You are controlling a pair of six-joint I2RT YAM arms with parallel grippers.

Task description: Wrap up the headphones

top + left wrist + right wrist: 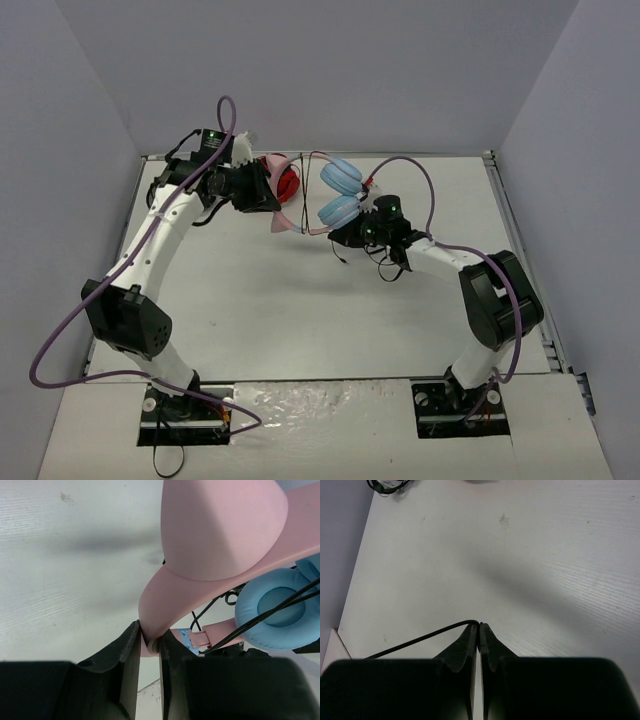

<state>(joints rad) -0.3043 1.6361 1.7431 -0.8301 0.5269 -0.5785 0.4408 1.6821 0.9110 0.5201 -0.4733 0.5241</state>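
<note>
Above the white counter [300,310], right of centre in the overhead frame, the right pincer [479,627] is pressing its tips together on the thin black cable [420,640], which is trailing toward the lower left of its wrist view. Just beyond, in the upper middle, the headphones [340,178] are hanging between the arms, with the blue ear cups [338,211] side by side. The left pincer [150,639] is pinching the pink headband [220,530]. Red headphones [289,184] are lying just behind it.
</note>
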